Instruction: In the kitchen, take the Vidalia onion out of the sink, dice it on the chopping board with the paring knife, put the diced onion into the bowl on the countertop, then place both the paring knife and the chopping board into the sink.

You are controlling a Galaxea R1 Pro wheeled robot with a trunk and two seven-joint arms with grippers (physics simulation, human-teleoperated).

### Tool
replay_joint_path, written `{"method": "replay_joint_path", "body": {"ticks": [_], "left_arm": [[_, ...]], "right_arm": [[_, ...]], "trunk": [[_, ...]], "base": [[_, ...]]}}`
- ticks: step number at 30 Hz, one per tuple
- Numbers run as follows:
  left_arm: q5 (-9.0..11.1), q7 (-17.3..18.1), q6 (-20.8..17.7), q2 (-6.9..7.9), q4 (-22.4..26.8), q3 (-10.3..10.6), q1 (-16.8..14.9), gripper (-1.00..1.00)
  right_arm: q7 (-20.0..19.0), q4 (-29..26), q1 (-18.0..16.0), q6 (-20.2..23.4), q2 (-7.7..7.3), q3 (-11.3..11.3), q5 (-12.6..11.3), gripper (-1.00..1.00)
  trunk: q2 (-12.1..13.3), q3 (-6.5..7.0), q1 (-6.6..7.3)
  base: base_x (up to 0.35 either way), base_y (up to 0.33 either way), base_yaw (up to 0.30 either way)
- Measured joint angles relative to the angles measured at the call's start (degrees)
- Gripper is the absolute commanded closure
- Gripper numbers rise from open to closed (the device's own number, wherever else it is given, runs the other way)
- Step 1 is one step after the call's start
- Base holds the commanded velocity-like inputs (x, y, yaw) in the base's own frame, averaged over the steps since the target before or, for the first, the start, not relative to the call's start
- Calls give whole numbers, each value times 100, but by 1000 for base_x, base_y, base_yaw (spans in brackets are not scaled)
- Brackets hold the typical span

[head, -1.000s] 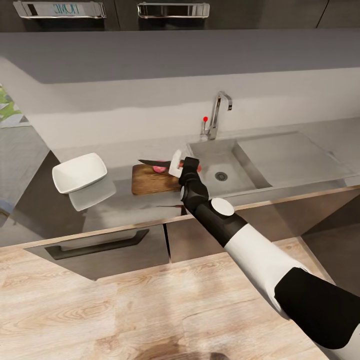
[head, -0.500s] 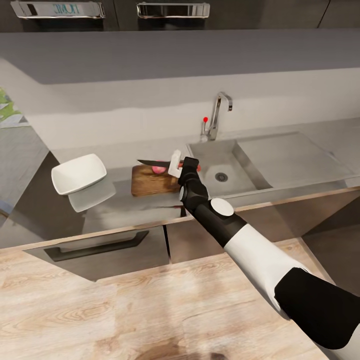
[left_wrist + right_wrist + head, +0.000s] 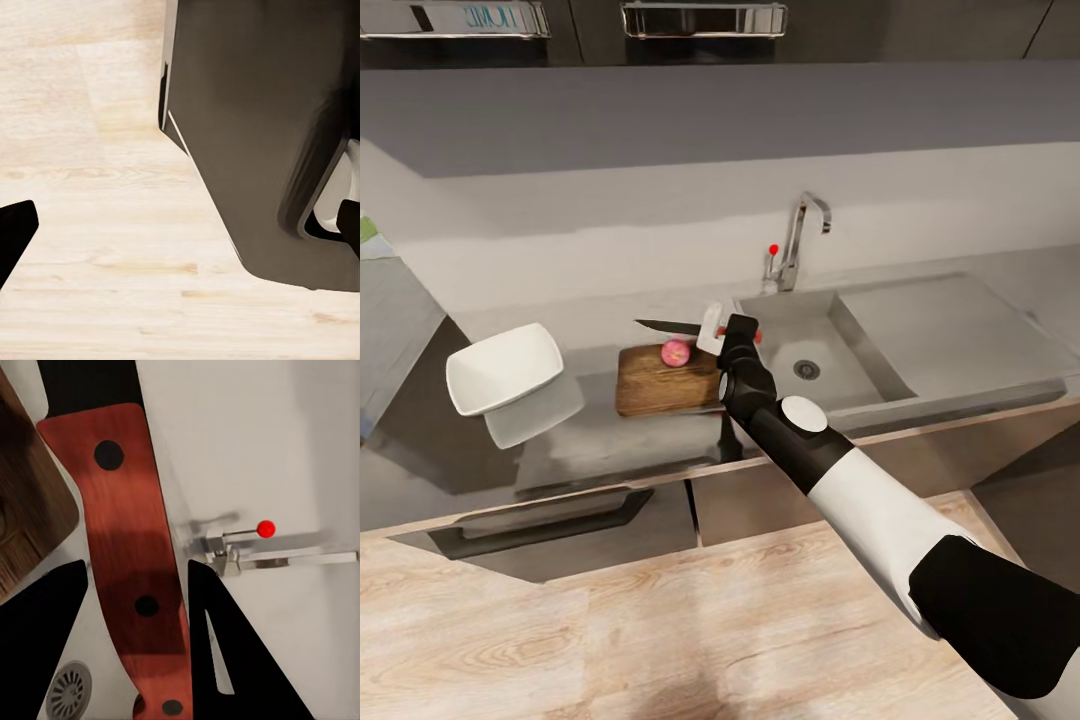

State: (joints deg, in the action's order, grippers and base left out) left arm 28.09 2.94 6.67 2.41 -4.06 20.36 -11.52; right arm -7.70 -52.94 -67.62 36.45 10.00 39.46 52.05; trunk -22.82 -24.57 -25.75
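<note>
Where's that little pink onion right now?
In the head view the onion sits on the far edge of the chopping board, left of the sink, just under the paring knife blade held by the right gripper.

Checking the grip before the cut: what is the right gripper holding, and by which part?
The right gripper holds the paring knife by its red-and-black handle, fingers on either side; the blade points out over the chopping board.

R arm (image 3: 880,510): black upper sleeve, glossy white forearm shell, white round cap at black wrist joint, black segmented wrist. R gripper (image 3: 725,330): black body, white finger (image 3: 710,328); dark wedge-shaped fingers in wrist view.
</note>
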Motion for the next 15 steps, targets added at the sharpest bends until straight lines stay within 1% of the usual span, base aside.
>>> {"method": "replay_joint_path", "body": {"ticks": [10, 15], "left_arm": [[0, 0, 0, -1, 0, 0, 0, -100], [0, 0, 0, -1, 0, 0, 0, -100]], "right_arm": [[-6, 41, 0, 111, 0, 0, -4, 100], [-15, 205, 0, 113, 0, 13, -5, 100]], "trunk": [[0, 0, 0], [0, 0, 0]], "base": [[5, 0, 0], [0, 0, 0]]}}
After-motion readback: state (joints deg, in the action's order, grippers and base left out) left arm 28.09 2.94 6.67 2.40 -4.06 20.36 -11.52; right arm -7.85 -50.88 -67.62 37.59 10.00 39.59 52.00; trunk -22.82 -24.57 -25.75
